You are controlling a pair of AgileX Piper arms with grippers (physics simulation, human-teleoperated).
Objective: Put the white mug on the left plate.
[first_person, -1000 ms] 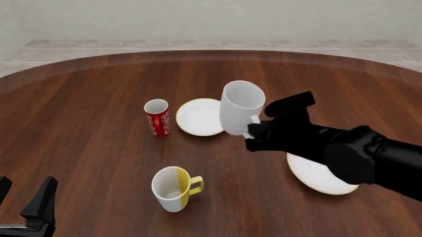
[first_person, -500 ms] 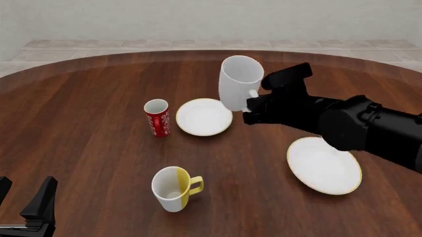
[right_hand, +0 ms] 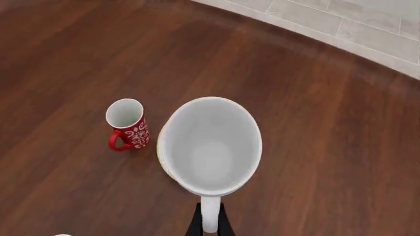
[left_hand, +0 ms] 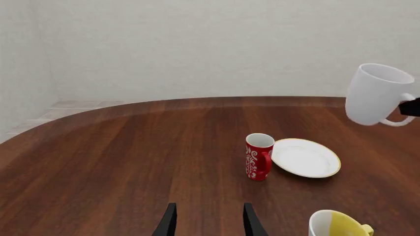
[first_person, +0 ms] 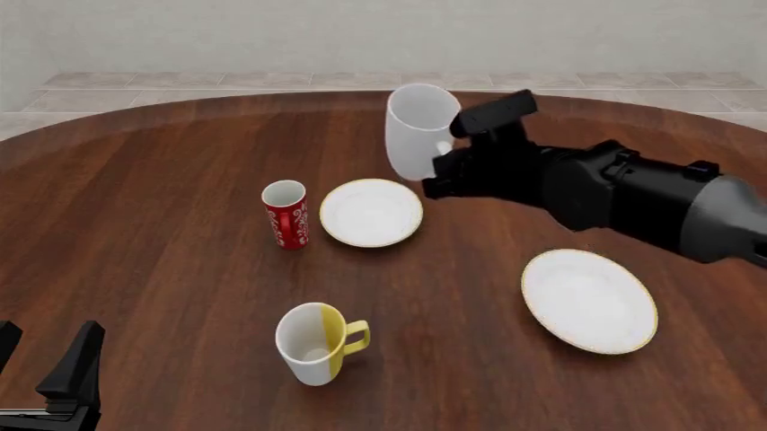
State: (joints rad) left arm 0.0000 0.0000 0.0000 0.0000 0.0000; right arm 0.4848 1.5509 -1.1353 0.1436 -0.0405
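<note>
Front view: left plate (first_person: 370,213) at frame center on table (first_person: 156,206), red cup (first_person: 286,214) just left of it, apart. White mug (first_person: 419,131) held by right gripper (first_person: 439,172) in air, up and right of plate. Big plate (first_person: 588,300) lower right. Handled mug (first_person: 314,342) lower center-left. Left gripper (first_person: 48,391) bottom-left corner.
</note>
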